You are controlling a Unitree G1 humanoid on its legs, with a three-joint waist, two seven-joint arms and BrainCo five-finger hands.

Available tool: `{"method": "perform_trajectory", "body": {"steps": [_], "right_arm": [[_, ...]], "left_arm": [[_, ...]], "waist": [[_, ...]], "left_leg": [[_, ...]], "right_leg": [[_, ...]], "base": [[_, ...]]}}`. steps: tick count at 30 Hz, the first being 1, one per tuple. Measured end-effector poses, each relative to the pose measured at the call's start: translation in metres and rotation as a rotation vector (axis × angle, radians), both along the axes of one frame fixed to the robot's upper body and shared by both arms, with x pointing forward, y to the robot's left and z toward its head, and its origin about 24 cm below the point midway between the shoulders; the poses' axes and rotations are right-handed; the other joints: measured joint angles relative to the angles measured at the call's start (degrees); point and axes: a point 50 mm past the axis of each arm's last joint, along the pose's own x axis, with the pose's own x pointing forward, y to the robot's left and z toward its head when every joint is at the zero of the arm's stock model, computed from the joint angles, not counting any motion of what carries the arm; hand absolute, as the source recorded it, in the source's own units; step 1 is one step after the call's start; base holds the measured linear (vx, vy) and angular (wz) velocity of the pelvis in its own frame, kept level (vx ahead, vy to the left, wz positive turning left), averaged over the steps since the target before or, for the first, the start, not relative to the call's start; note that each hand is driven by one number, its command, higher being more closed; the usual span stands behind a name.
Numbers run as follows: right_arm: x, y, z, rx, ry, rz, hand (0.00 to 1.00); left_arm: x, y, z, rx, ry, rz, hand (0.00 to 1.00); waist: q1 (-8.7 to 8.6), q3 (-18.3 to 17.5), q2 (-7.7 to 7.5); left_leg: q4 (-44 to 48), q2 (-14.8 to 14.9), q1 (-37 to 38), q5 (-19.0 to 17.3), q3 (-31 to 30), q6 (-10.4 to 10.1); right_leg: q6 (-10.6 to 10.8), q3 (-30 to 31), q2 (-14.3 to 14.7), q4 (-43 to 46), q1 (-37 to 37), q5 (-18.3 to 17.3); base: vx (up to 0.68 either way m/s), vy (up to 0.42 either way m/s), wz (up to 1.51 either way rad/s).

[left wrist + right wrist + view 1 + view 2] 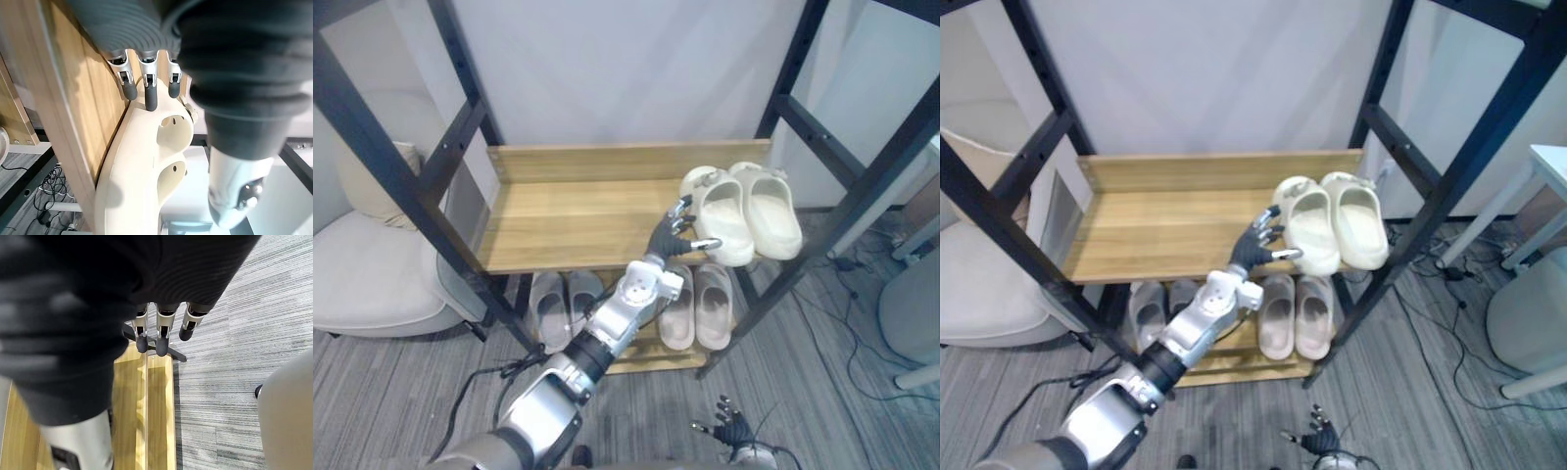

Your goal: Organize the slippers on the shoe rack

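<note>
Wood shelf (570, 223) w/ cream slippers (732, 217) (armchair (364, 279) nearby)

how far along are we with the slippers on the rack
Nearly done, it seems: grey pair and beige pair sit on the lower shelf, cream pair on the upper shelf. Left hand, open, touches the nearer cream slipper's side, likely squaring it up. Right hand hangs low. Left: that last nudge.

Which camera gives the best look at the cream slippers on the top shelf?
The right eye view: both cream slippers show nearly whole, side by side. The left eye view matches it. The left wrist view has one slipper's side, very close.
</note>
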Motion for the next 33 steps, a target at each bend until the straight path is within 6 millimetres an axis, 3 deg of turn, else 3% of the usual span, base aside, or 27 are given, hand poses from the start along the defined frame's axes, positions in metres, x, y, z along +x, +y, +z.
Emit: {"method": "perform_trajectory", "body": {"steps": [3,6,12,18,22,26,30,33], "right_arm": [[0.0,0.0,0.0,0.002,0.001,0.002,0.0],[-0.001,0.0,-0.001,0.005,0.005,0.004,0.0],[-0.003,0.001,-0.002,0.014,0.016,0.013,0.0],[-0.006,0.001,-0.006,0.017,0.041,0.017,0.0],[-0.008,0.001,-0.007,0.02,0.046,0.022,0.0],[-0.009,0.003,-0.009,0.026,0.054,0.035,0.0],[-0.01,0.005,-0.011,0.027,0.065,0.054,0.0],[-0.01,0.007,-0.012,0.029,0.071,0.066,0.0]], "left_arm": [[-0.009,0.005,0.03,-0.079,-0.12,-0.044,0.0],[-0.019,0.012,0.042,-0.146,-0.17,-0.047,0.0],[-0.041,0.018,0.045,-0.221,-0.198,-0.113,0.0],[-0.085,0.006,0.032,-0.335,-0.132,-0.306,0.0],[-0.105,0.011,0.0,-0.339,-0.007,-0.333,0.0],[-0.12,0.024,-0.052,-0.282,0.194,-0.284,0.0],[-0.137,0.05,-0.114,-0.182,0.428,-0.143,0.0],[-0.144,0.065,-0.141,-0.112,0.524,-0.076,0.0]], "waist": [[0.19,-0.03,0.05],[0.44,-0.05,0.07],[1.98,-0.11,0.17],[2.96,-0.84,0.36],[3.39,-1.19,0.26],[3.55,-1.89,-0.12],[3.72,-2.46,-0.24],[3.97,-2.68,-0.38]], "left_leg": [[0.03,-0.69,0.02,-0.1,-1.27,0.18],[0.39,-1.27,-0.06,-0.31,-2.46,0.46],[0.63,-1.78,-0.36,-0.46,-3.9,0.61],[0.99,-2.59,-0.21,-0.63,-6.09,0.88],[1.06,-2.57,-0.1,-0.65,-6.11,0.91],[1.03,-2.53,0.11,-0.62,-6.09,0.89],[0.54,-2.42,0.65,-0.3,-5.99,0.88],[-0.02,-2.34,1.03,0.07,-6.07,0.84]], "right_leg": [[0.23,-1.06,-0.51,1.35,0.04,-1.24],[0.23,-2.29,-1.06,1.97,0.11,-2.17],[0.23,-3.67,-1.44,2.33,0.47,-2.81],[0.27,-5.67,-2.09,2.37,1.8,-3.52],[0.28,-5.71,-2.06,2.43,1.9,-3.54],[0.29,-5.9,-1.86,2.43,2.19,-3.53],[0.28,-5.93,-1.81,2.45,2.39,-3.52],[0.28,-6.14,-1.75,2.11,2.61,-3.52]], "base": [[0.02,0.002,0.18],[0.02,-0.003,0.21],[0.02,-0.007,0.14],[0.0,-0.008,0.18],[0.0,0.0,0.0],[0.0,0.0,0.0],[-0.01,-0.003,-0.01],[-0.02,-0.01,0.02]]}}
